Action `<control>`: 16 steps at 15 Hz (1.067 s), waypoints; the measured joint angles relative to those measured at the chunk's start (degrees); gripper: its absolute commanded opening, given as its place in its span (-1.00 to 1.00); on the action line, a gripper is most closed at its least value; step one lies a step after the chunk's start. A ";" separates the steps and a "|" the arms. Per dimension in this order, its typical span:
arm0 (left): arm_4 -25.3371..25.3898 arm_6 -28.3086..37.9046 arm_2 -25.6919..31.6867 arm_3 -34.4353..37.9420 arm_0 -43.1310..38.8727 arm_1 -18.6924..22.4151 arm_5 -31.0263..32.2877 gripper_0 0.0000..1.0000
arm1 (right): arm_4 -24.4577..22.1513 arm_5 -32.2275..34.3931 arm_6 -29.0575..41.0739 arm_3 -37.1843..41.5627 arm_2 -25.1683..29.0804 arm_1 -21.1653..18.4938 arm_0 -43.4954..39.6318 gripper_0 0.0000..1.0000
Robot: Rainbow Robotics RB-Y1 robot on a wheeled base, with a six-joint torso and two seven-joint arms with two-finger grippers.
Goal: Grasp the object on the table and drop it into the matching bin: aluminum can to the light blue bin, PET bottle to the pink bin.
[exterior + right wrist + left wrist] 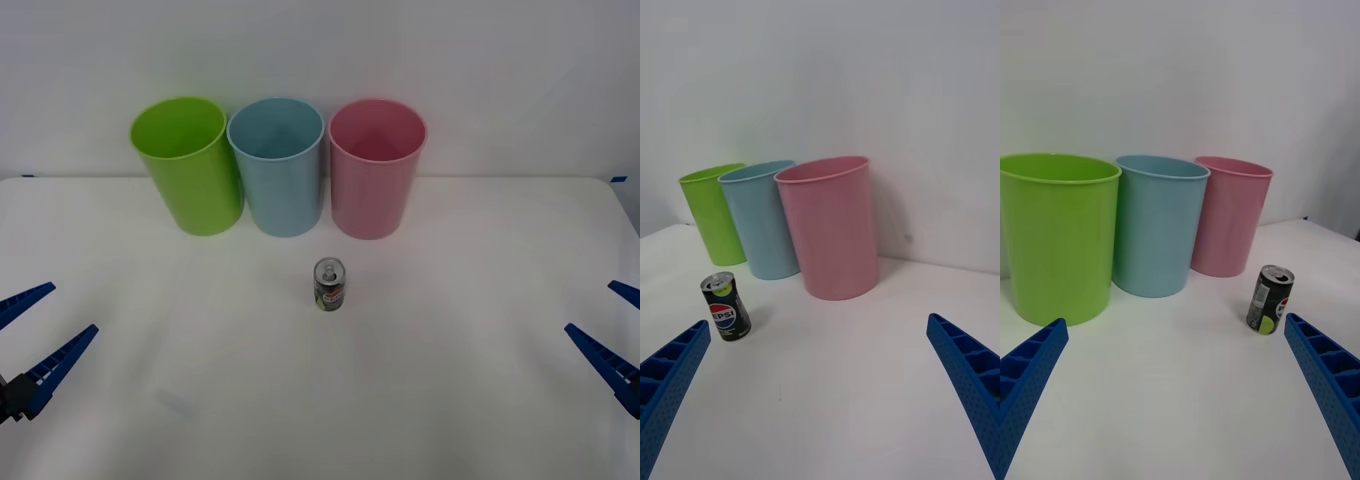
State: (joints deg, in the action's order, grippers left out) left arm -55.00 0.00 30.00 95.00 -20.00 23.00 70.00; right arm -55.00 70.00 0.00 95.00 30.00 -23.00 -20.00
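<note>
A small aluminum can (330, 285) with a silver top and dark label stands upright on the white table (450, 400), in front of the gap between the light blue bin (277, 165) and the pink bin (376, 167). The can (726, 306) also appears in the right wrist view, with the pink bin (831, 225) and light blue bin (764, 217) behind it. The left wrist view has the can (1269, 299), light blue bin (1159, 223) and pink bin (1229, 215). My left gripper (30, 335) is open at the left table edge. My right gripper (615, 330) is open at the right edge. Both are far from the can.
A lime green bin (188, 163) stands left of the light blue bin; all three line the table's back edge against a white wall. Bare tabletop lies between each gripper and the can.
</note>
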 measured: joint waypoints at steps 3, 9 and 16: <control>0.00 0.00 0.00 0.00 0.00 0.00 0.00 1.00 | -0.19 0.02 0.00 -0.14 -0.08 0.26 0.00 1.00; 0.00 0.00 0.00 0.00 -0.01 0.00 0.00 1.00 | -0.80 0.25 -0.10 -0.17 -1.11 0.59 0.15 1.00; 0.00 0.00 0.00 0.00 -0.01 0.00 0.00 1.00 | -1.82 -3.06 -2.20 -0.24 -8.42 0.60 0.92 1.00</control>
State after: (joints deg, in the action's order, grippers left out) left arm -55.00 0.00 30.00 95.00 -20.00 23.00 70.00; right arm -56.82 66.94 -2.20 94.76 21.58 -22.39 -19.08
